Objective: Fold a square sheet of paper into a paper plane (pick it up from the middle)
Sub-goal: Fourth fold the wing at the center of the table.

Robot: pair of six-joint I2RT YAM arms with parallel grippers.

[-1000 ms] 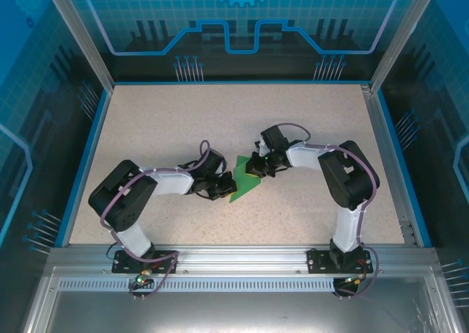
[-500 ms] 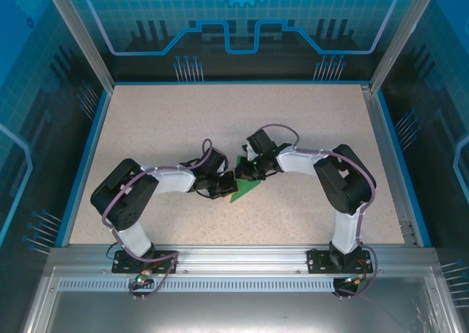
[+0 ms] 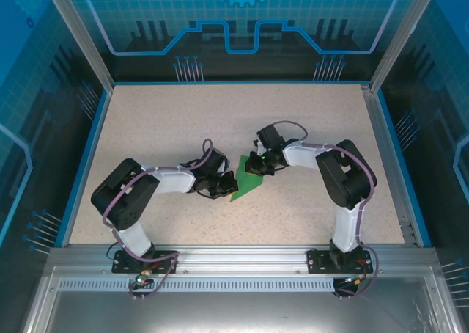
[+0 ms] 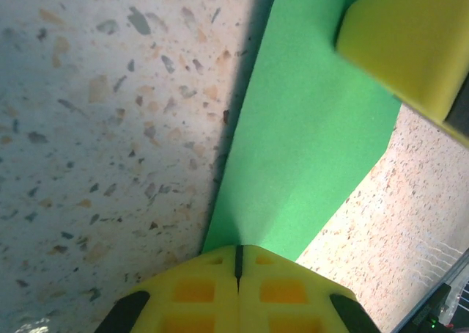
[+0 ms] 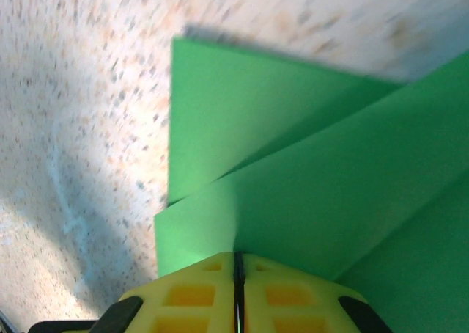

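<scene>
Now we see our left fingers (image 4: 192, 293) pinched tight on the folded green paper (image 3: 242, 188) and our right fingers shut, pressing on top of it, mid-desk (image 3: 161, 127).

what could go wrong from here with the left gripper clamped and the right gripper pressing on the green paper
1. The left gripper is shut on the paper and the right gripper presses on top of it, close together. Any uneven pull or twist might tear the thin sheet or slip it out of the left grip.
2. In the right wrist view the folded layers sit staggered on the table. Pressing down now could set a crooked crease.
</scene>
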